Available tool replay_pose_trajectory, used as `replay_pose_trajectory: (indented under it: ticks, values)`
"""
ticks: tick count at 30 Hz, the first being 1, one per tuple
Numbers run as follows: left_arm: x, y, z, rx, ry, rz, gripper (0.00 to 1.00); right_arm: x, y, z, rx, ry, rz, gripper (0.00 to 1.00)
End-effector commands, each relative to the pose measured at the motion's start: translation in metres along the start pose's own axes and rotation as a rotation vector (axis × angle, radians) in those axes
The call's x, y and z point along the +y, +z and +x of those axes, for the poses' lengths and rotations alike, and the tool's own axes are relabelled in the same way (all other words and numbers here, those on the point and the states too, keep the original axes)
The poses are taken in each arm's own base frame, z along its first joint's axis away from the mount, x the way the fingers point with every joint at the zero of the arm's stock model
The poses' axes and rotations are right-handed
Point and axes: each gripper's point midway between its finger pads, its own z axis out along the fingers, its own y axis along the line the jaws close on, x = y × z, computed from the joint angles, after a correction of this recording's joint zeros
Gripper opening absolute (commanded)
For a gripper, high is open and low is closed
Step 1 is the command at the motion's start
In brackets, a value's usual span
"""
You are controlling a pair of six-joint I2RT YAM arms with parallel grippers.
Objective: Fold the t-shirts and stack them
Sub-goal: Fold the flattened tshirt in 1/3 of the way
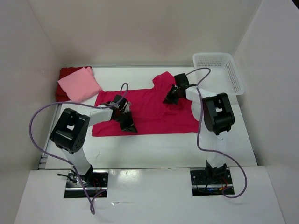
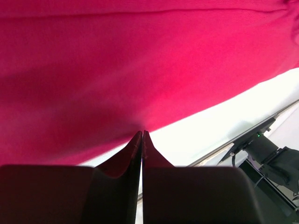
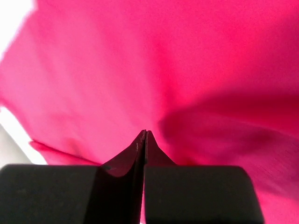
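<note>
- The crimson-magenta t-shirt (image 1: 149,112) lies spread flat in the middle of the bench (image 1: 154,149). One sleeve points toward the far side, and the near side has already been folded in.
- The pink t-shirt (image 1: 79,84) sits folded on the dark red t-shirt (image 1: 65,73) at the far left corner, so two of the three look finished. A white basket (image 1: 235,77) stands at the far right, well apart from the cloth.
- The left tool (image 1: 127,122) is down on the shirt's near-left part. In its wrist view the fingers are pressed together with their tips right at the hem, and they appear to hold nothing.
- The right tool (image 1: 170,97) is at the far side near the sleeve, with its fingers also together. No creases run into the tips, so I judge it empty.
- The step in hand looks like the next fold of the last shirt — neither edge gripped yet, with the grasp to follow.
- The next move calls for opening both tools and taking hold of the shirt for the fold. The cloth needs to stay taut between the tools so it lands flat and does not bunch.
</note>
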Motion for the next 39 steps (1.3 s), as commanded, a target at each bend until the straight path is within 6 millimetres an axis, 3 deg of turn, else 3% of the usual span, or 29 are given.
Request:
replay_pose_trajectory:
  ticks: [1,2,4,7,8,10,12,14,19,23,26,27,35,39]
  values:
    - [-0.027,-0.023,-0.015,-0.073,0.041,0.050,0.06,0.077,-0.028,-0.027,-0.071,-0.072,-0.152,0.00]
    - [-0.027,-0.023,-0.015,-0.074,0.041,0.051,0.06,0.085,-0.037,-0.028,-0.091,-0.101,-0.159,0.00]
    - [-0.029,-0.026,-0.015,-0.081,0.037,0.057,0.08,0.078,-0.050,-0.030,-0.151,-0.160,-0.112,0.06]
    - [-0.033,-0.029,-0.017,-0.093,0.036,0.068,0.09,0.043,-0.070,-0.017,-0.198,-0.175,-0.028,0.20]
    - [-0.033,-0.029,-0.017,-0.093,0.036,0.068,0.09,0.022,-0.076,-0.003,-0.190,-0.169,0.006,0.22]
    - [-0.032,-0.026,-0.019,-0.092,0.035,0.067,0.09,-0.016,-0.076,0.011,-0.170,-0.132,0.065,0.10]
    - [-0.032,-0.026,-0.019,-0.092,0.035,0.067,0.09,-0.034,-0.085,0.011,-0.179,-0.091,0.073,0.00]
    - [-0.030,-0.023,-0.018,-0.086,0.031,0.062,0.09,-0.056,-0.081,0.020,-0.145,-0.075,0.114,0.00]
    - [-0.017,-0.027,-0.031,-0.111,0.028,0.031,0.09,-0.074,-0.073,0.036,-0.091,-0.063,0.152,0.00]
    - [-0.006,-0.030,-0.028,-0.116,0.013,0.022,0.09,-0.076,-0.056,0.034,-0.075,-0.070,0.154,0.00]
    - [-0.004,-0.031,-0.025,-0.114,0.011,0.020,0.09,-0.063,-0.044,0.020,-0.088,-0.075,0.129,0.00]
    - [-0.003,-0.032,-0.023,-0.114,0.011,0.020,0.09,-0.050,-0.043,0.008,-0.108,-0.071,0.108,0.00]
    - [-0.001,-0.037,-0.023,-0.122,0.002,0.020,0.09,-0.037,-0.011,-0.004,-0.065,-0.038,0.089,0.00]
    - [0.001,-0.038,-0.026,-0.127,-0.006,0.020,0.09,-0.016,-0.003,-0.019,-0.087,-0.044,0.057,0.00]
